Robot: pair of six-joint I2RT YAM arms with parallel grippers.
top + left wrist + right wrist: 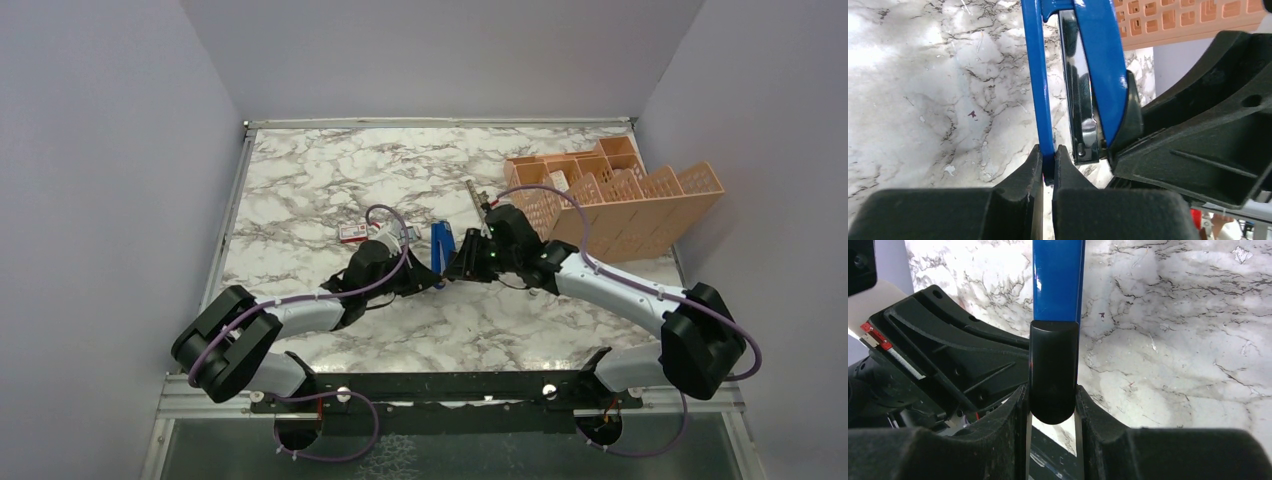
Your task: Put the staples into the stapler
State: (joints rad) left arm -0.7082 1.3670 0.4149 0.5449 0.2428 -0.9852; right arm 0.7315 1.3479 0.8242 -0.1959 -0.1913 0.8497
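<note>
The blue stapler [441,242] is held between both grippers at mid-table, hinged apart. My left gripper [432,277] is shut on the end of its thin blue arm [1039,75], seen close in the left wrist view [1048,151]. The black magazine [1079,105] and the wider blue top arm [1103,60] stand to the right of it. My right gripper [459,268] is shut on the black end cap [1053,370] of the wide blue arm [1058,280], fingertips either side [1052,392]. The red-and-white staple box [352,234] lies left of the stapler. No staple strips show.
Orange lattice baskets [620,195] stand at the back right, also in the left wrist view [1193,20]. A thin metal strip [472,190] lies behind the right gripper. The marble table [330,170] is walled on three sides.
</note>
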